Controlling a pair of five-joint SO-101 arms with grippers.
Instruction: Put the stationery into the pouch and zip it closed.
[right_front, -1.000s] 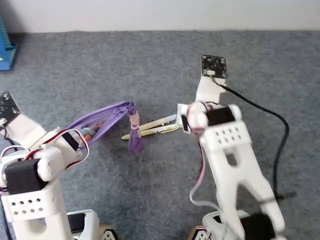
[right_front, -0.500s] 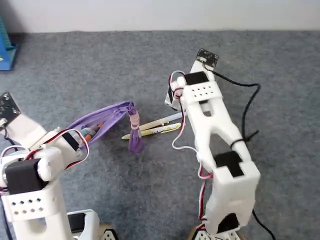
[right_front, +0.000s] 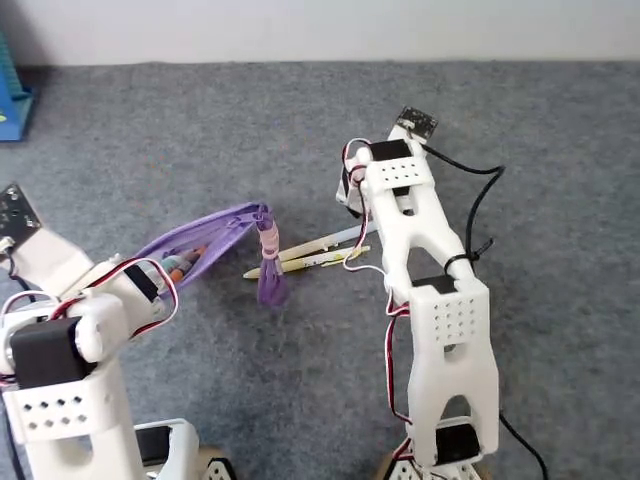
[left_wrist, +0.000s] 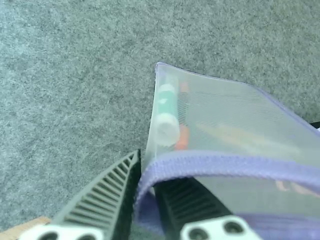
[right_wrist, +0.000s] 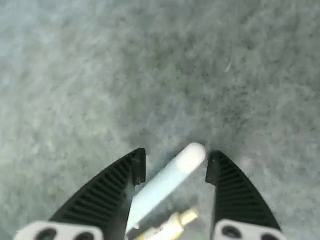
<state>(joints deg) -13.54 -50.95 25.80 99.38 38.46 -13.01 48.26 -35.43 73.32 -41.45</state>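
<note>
A purple mesh pouch (right_front: 205, 238) lies stretched on the grey carpet, its mouth toward the middle and a purple tassel (right_front: 271, 280) hanging at that end. My left gripper (right_front: 163, 272) is shut on the pouch's purple rim (left_wrist: 200, 165); a green-and-white marker (left_wrist: 166, 107) and orange items show through the mesh. A white pen (right_front: 322, 242) and a yellow pen (right_front: 308, 262) lie side by side just right of the tassel. My right gripper (right_wrist: 175, 157) stands open with the white pen's end (right_wrist: 189, 152) between its fingers, not touching them.
A blue object (right_front: 10, 95) sits at the far left edge by the back wall. A black cable (right_front: 482, 205) loops off the right arm. Open carpet lies behind and to the right of the pens.
The right arm has stretched forward from a folded pose, bringing its gripper down over the white pen's end. The left arm, pouch and pens have not moved.
</note>
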